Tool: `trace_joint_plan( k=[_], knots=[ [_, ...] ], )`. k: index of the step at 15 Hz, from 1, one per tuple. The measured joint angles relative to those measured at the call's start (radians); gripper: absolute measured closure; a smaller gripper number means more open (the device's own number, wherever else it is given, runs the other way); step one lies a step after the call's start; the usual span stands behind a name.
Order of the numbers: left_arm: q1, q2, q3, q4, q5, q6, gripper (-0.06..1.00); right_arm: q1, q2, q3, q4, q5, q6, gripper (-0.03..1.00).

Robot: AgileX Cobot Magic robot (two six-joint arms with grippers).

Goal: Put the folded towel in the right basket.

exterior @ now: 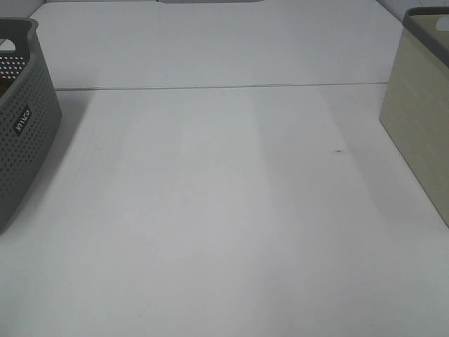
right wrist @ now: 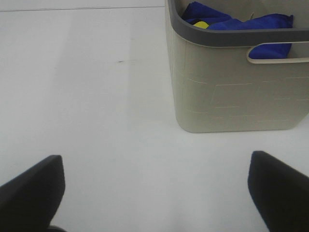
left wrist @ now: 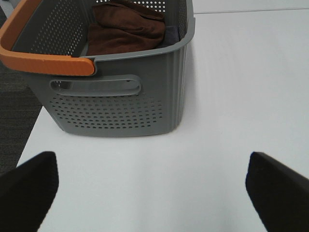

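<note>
Clearly, the brown towel lay inside the grey basket, ahead of the left gripper, whose jaws stood apart like the right gripper's.

A smooth white tabletop fills the scene under soft, even light, a thin seam crossing its far side; dark grey floor lies beyond its left edge.

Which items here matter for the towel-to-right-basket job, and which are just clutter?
Job:
- brown folded towel, in the grey perforated basket
- beige basket, the right one

Just there:
- blue cloth inside the beige basket
- yellow item beside it
</note>
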Motion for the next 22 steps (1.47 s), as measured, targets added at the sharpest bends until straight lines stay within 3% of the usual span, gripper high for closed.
trace_joint_plan(
  k=[6,22],
  knots=[
    [0.0,0.0,0.0,0.0,0.0,0.0,-0.03,-0.067,0.0,0.0,0.0,0.0,0.001,-0.01],
    [0.0,0.0,0.0,0.0,0.0,0.0,-0.03,-0.07,0.0,0.0,0.0,0.0,0.001,-0.01]
  ],
)
